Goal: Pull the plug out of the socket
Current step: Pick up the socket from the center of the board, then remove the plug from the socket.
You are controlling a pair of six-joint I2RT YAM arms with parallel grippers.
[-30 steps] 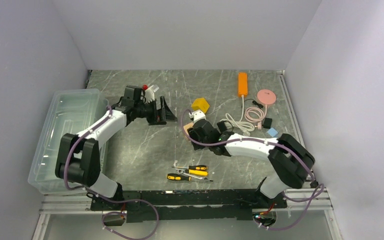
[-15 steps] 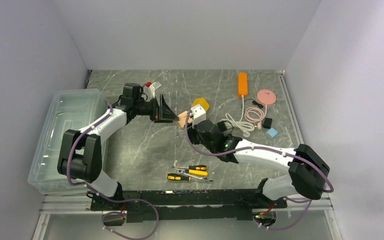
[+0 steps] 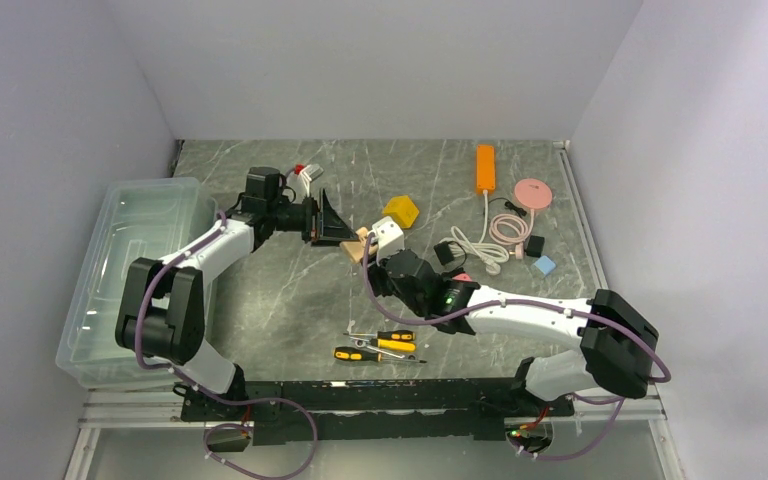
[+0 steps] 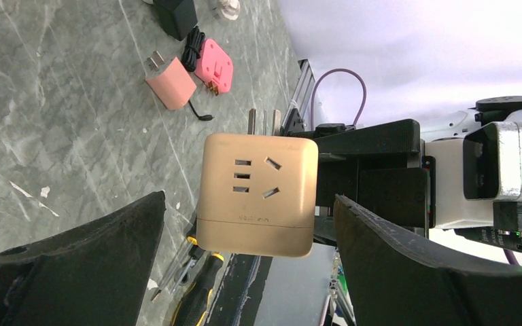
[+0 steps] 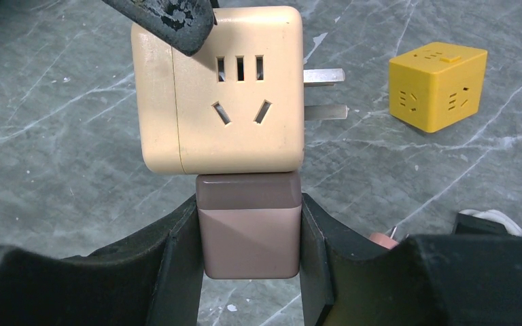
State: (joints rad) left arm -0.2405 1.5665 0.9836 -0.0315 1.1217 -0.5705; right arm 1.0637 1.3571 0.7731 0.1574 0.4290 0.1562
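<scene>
- right claw (image 5: 248, 227) clamped on the brownish plug (image 5: 248, 255), one finger on each side.
- plug sits flush against the beige socket cube (image 5: 217, 88), just beyond that claw's fingertips, raised above the surface (image 5: 54, 156).
- left claw (image 4: 248, 200) spread wide, the cube between its fingers with a gap either side.
- yellow cube (image 5: 437, 85) lies on the surface, right of the right claw.

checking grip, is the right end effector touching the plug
Touching. Right wrist view: right end effector fingers press both plug sides, no gap.
</scene>
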